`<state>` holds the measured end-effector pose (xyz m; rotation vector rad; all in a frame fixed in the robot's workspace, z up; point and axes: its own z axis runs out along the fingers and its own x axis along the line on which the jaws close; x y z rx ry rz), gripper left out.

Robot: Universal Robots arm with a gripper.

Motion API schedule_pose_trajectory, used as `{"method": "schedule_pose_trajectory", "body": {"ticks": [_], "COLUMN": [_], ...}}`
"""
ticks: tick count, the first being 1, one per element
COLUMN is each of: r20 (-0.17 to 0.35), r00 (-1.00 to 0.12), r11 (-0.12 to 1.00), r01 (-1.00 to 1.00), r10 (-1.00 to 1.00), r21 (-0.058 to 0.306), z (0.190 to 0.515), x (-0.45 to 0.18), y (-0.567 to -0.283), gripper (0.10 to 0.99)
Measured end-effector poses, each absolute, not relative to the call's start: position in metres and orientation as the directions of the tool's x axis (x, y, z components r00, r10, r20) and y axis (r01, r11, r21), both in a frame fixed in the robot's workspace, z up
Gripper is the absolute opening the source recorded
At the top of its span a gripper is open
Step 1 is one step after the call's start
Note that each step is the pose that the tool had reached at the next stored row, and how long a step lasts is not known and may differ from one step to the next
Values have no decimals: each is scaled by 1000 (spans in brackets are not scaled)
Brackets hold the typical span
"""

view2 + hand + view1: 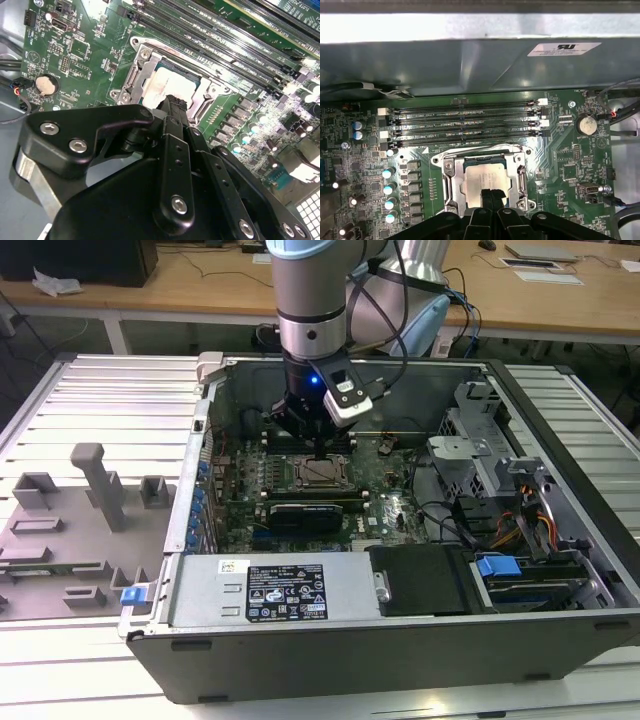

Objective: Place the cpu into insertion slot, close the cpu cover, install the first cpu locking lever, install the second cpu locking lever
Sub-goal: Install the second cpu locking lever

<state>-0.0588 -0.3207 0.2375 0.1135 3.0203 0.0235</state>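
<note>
The cpu has a dull silvery-tan top with a pale, mottled sheen; in the second wrist view it reads whitish with a tan smear. The cpu cover around it is bright silver metal. The circuit board is green with fine pale traces. The memory slots are black, with white end clips. The coin cell is silver. The gripper is matte black with silver screw heads. In the exterior view the computer case is dark grey, the arm is silver-grey with a light blue band, and the work table is ribbed pale grey.
</note>
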Motion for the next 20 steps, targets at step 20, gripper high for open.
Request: {"method": "schedule_pose_trajectory", "body": {"ticks": [20], "r20": [-118], "r00": [-990], "r11": [997], "r01": [74], "r10": [76], "r21": [22], "z": [244], "x": [-59], "y": [-362], "gripper": [106]}}
